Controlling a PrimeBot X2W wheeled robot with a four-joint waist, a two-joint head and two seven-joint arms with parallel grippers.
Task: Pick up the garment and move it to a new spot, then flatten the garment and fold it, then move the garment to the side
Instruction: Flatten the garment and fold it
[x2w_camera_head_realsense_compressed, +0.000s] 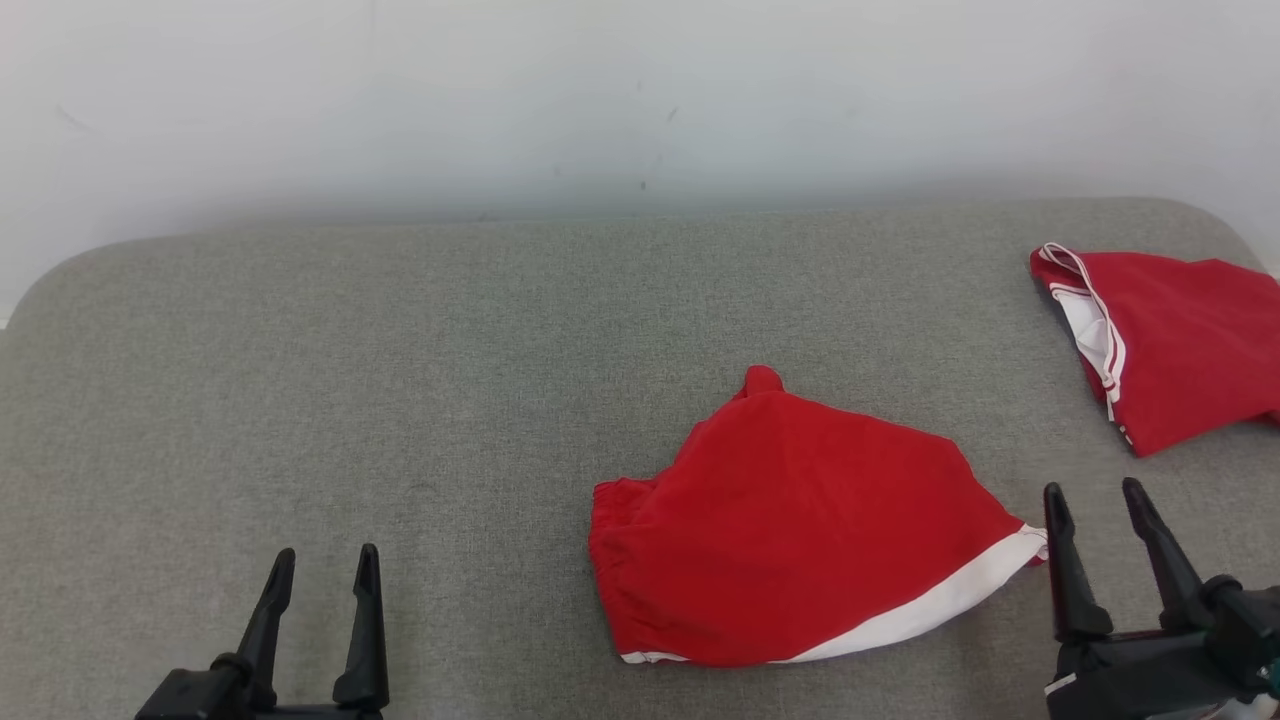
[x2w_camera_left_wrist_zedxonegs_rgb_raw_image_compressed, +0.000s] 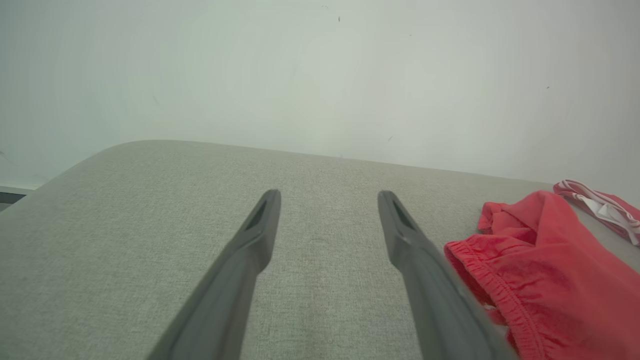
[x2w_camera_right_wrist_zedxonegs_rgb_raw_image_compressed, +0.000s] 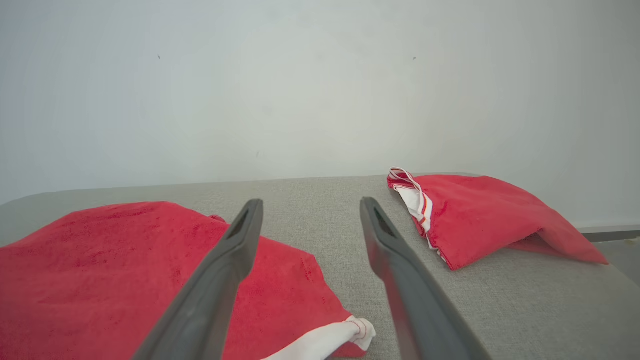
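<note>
Both end effectors sit at the lower edge of the head view. On the left gripper (x2w_camera_head_realsense_compressed: 326, 553), the long dark fingers are spread with nothing between them, over bare grey woven-fabric padded surface (x2w_camera_head_realsense_compressed: 400, 380), well apart from any cloth. On the right gripper (x2w_camera_head_realsense_compressed: 1093, 487), the fingers are likewise spread and empty, tips just beside the white corner of the red fabric garment with a white hem band (x2w_camera_head_realsense_compressed: 790, 520); contact cannot be confirmed. This garment lies rumpled, roughly triangular, right of centre on the surface.

The left wrist view adds the gathered elastic waistband at the garment's edge, right of that gripper's fingers. The right wrist view adds red stitching on the white hem corner, low between its fingers.

A second red garment with white striped trim (x2w_camera_head_realsense_compressed: 1180, 340) lies at the far right, apart from the first. A plain white wall (x2w_camera_head_realsense_compressed: 600, 90) stands behind.
</note>
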